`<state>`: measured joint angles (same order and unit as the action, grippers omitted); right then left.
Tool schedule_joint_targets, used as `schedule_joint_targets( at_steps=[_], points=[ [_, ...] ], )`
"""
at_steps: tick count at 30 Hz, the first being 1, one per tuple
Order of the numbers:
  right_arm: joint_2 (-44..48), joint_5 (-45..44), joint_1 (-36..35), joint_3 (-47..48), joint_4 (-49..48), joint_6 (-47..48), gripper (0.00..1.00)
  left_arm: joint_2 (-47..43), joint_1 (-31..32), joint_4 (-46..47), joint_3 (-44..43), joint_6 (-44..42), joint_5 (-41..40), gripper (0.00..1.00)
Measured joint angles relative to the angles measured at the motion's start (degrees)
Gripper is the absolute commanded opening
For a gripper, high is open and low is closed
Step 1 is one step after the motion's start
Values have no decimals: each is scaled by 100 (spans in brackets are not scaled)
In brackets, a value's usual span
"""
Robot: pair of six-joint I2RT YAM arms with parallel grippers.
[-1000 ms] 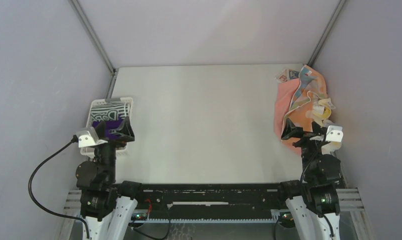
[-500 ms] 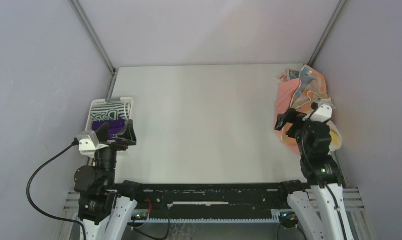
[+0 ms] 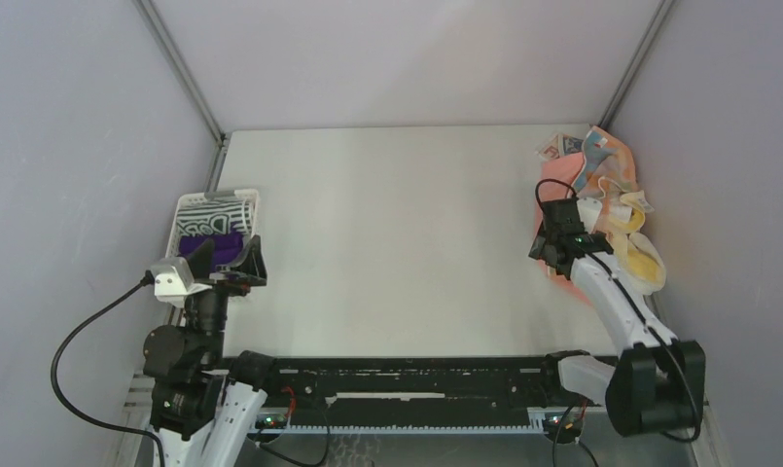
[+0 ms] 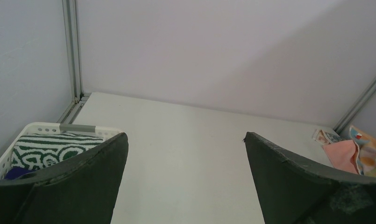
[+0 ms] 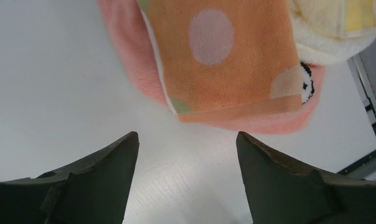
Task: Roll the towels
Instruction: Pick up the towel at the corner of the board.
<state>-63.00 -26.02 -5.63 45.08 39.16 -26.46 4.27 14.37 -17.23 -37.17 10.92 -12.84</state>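
your white table [image 3: 397, 243] carries a white slotted basket [image 3: 218, 196] at its left edge. at the far right corner a salmon-pink towel [image 3: 545, 197] lies flat on it, beneath a heap of other towels [image 3: 609, 170].

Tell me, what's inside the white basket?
A striped towel lies at the far end and a purple towel nearer. The left gripper covers the basket's near end, and anything under the towels is hidden.
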Motion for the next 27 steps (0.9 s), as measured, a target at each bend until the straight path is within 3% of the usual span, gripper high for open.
schedule_joint_targets(
  at_steps=[8,18,23,27],
  points=[
    [-1419,-264,52,2,-358,127,54,-17,63,-2,0,-4,0,100],
    [-2562,-260,313,481,-815,330,47,-26,68,-2,0,-7,0,100],
    [-2855,-256,577,501,-879,354,36,-31,90,-2,0,-9,0,100],
    [-2857,-243,734,501,-896,356,15,-31,107,-2,0,-11,0,100]
  ],
)
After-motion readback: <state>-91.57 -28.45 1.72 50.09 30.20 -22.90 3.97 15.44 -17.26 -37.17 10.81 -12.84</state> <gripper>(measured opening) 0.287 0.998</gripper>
